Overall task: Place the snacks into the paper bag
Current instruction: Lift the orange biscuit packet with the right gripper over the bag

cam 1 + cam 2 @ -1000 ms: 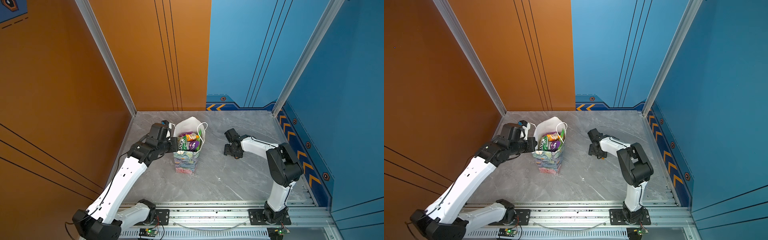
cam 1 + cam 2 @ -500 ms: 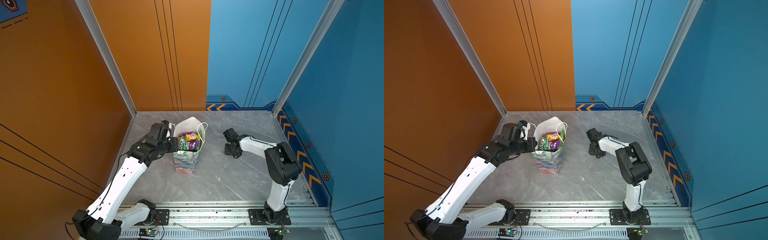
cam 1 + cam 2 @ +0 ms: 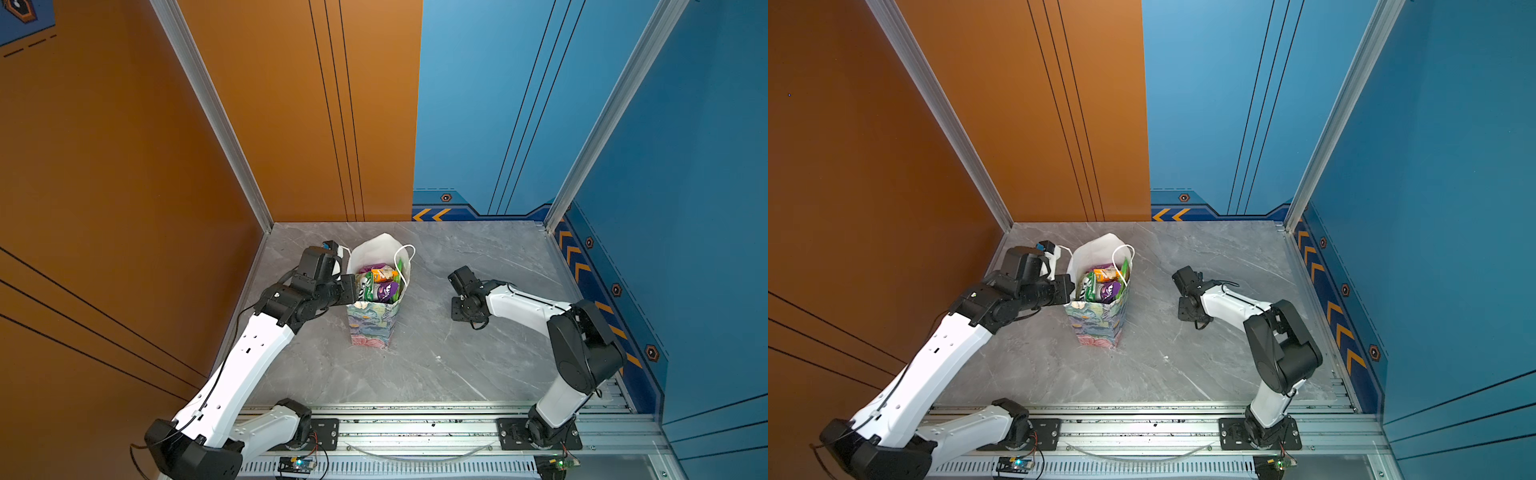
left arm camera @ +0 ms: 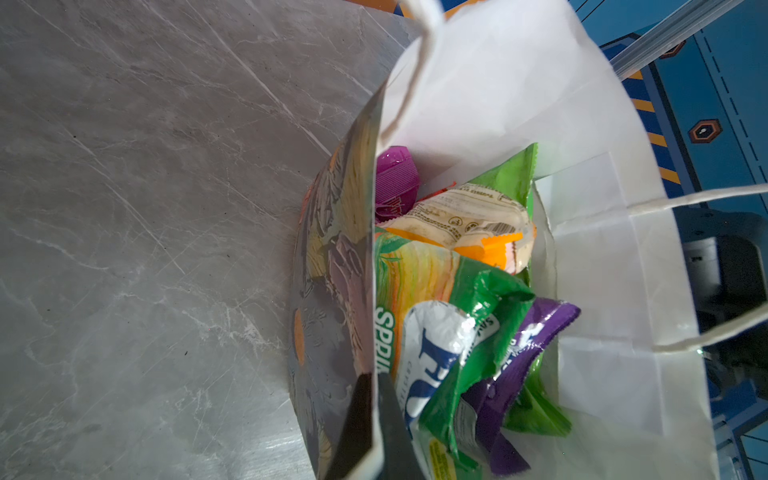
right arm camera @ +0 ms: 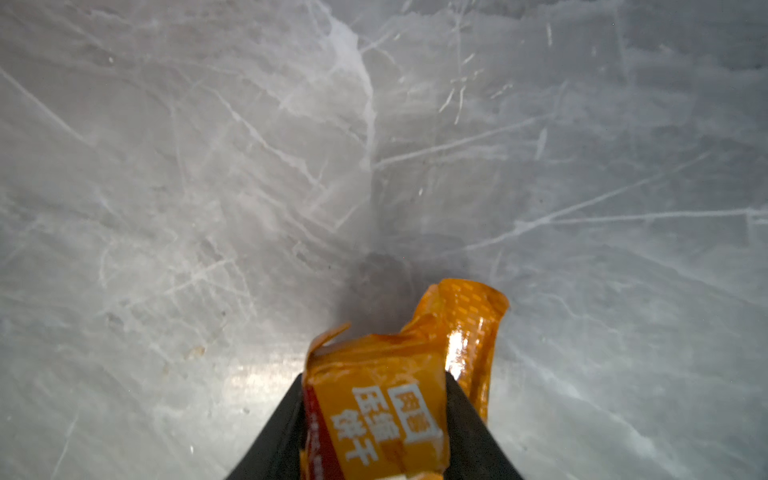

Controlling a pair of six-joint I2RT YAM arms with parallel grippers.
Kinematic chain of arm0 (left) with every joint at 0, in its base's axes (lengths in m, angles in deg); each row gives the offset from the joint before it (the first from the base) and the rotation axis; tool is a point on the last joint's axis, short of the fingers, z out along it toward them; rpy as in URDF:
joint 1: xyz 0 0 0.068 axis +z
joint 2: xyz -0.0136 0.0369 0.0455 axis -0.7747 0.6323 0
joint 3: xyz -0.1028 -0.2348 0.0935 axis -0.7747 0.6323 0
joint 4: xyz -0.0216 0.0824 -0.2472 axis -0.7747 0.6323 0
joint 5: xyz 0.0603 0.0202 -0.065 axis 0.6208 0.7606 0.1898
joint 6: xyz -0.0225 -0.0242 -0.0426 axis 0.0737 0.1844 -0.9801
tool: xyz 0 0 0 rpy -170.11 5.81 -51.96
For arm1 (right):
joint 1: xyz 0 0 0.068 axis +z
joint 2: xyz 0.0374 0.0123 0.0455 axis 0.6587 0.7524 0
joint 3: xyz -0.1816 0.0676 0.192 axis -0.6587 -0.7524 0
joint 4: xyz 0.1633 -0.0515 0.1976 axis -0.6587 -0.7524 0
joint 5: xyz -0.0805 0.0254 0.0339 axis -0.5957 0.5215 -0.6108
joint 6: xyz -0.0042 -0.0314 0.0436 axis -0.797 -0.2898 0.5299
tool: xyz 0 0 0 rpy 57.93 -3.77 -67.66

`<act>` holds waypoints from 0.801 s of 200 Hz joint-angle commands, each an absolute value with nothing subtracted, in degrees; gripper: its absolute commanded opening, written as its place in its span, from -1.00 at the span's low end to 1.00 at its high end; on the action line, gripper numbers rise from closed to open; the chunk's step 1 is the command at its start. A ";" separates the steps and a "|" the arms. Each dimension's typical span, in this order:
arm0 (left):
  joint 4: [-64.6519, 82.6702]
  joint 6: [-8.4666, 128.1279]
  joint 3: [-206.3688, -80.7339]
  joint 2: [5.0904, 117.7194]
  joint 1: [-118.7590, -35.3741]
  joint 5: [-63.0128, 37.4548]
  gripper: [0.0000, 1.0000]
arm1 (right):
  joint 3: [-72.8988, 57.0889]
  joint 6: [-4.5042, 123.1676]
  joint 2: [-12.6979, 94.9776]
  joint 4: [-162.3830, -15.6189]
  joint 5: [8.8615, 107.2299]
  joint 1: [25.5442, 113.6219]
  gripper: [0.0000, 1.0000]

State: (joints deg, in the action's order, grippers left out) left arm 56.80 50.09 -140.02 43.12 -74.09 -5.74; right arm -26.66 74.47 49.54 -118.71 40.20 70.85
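The paper bag (image 3: 372,326) (image 3: 1096,326) stands upright left of the table's centre, floral outside and white inside (image 4: 498,83). Several snacks (image 3: 380,282) (image 3: 1104,284) fill it: a green packet (image 4: 478,291), a purple one (image 4: 536,332), a magenta one (image 4: 395,174) and a pale orange one (image 4: 465,220). My left gripper (image 3: 351,287) (image 4: 376,419) is shut on the bag's left wall at the rim. To the right, my right gripper (image 3: 465,308) (image 3: 1187,311) (image 5: 374,415) points down at the table, shut on a small orange packet (image 5: 374,399). The gripper hides that packet in both top views.
Grey marble tabletop (image 3: 436,365) all round the bag. Orange wall panels on the left and blue ones on the right enclose it. The arms' metal base rail (image 3: 415,432) runs along the front edge.
My right gripper's jaws have closed from wide apart onto the orange packet, and that wrist has shifted slightly back toward the base rail. The left arm and the bag have not moved.
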 commanded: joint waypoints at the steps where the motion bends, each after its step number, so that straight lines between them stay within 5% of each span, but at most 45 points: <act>1: 53.13 51.48 -140.55 40.96 -74.16 -4.64 -0.95 | -29.74 74.87 45.18 -119.52 39.03 72.88 -0.13; 75: 53.13 51.54 -140.60 40.79 -73.87 -4.85 -0.95 | -33.87 81.56 33.69 -122.66 35.91 84.90 -0.14; 160: 53.13 51.39 -140.68 40.92 -73.87 -5.33 -0.95 | -18.68 82.33 23.42 -132.30 27.99 95.16 -0.19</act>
